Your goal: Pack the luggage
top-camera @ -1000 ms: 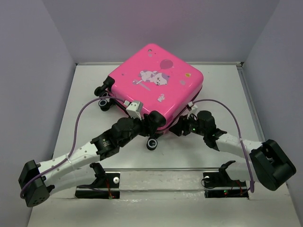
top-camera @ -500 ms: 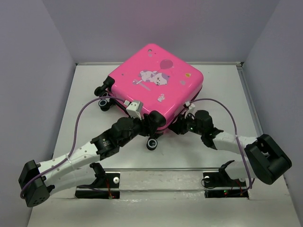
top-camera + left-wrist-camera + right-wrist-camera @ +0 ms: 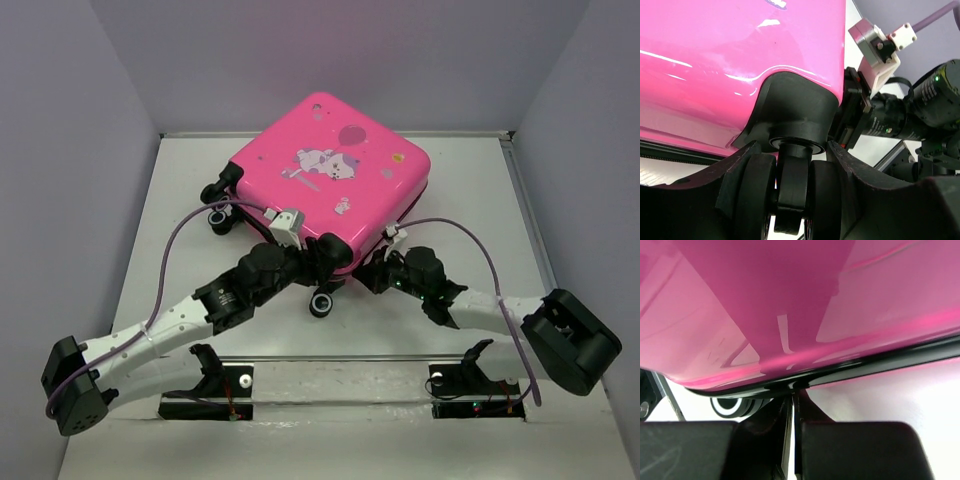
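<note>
The luggage (image 3: 330, 175) is a hot-pink hard-shell suitcase lying closed and flat on the table, its cartoon print facing up. My left gripper (image 3: 322, 258) is at its near corner. In the left wrist view the left gripper (image 3: 792, 197) is shut on a black caster wheel (image 3: 791, 180) under the pink shell (image 3: 740, 60), one finger pressed against each side. My right gripper (image 3: 375, 272) is at the near-right edge. Seen from the right wrist, the right gripper (image 3: 795, 402) is shut, its tips meeting right at the black zipper trim (image 3: 865, 365). Whether anything thin is pinched there is hidden.
Another wheel (image 3: 321, 303) stands on the table just in front of the near corner, and two more (image 3: 215, 205) stick out at the suitcase's left side. Purple cables (image 3: 175, 250) arc over both arms. Grey walls close in the white table (image 3: 480, 190) on three sides.
My right gripper has shut and slid left, in against the suitcase's near-right edge. The left gripper has kept its hold on the wheel, shifting only slightly.
</note>
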`<state>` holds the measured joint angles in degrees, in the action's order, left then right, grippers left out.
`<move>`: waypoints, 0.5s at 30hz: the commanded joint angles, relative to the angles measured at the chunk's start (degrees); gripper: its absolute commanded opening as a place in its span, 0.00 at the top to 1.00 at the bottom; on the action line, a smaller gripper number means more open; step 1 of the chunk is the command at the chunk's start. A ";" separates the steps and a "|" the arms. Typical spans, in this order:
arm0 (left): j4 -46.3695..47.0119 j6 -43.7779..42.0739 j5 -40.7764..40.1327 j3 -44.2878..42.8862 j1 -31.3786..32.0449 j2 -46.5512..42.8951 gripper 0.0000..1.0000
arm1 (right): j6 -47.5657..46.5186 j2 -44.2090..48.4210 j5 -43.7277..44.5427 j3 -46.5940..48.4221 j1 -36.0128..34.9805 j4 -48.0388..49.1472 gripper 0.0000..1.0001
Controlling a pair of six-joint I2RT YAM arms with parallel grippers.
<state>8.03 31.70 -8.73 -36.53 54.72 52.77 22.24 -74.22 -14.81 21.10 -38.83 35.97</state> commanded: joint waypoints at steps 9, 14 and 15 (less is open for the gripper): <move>5.06 1.34 3.10 -11.18 -3.91 7.78 0.94 | 4.83 7.42 18.05 -2.48 -20.12 -2.03 0.93; 7.35 2.13 6.35 -15.31 -5.59 12.34 0.94 | 8.24 5.40 26.75 -0.62 -28.66 2.95 0.93; 7.52 2.31 7.66 -16.80 -5.67 12.96 0.94 | 8.87 3.66 27.28 -0.62 -29.37 8.63 0.93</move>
<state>4.29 33.06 0.71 -46.02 51.86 62.89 26.87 -68.20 12.86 18.50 -61.39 33.71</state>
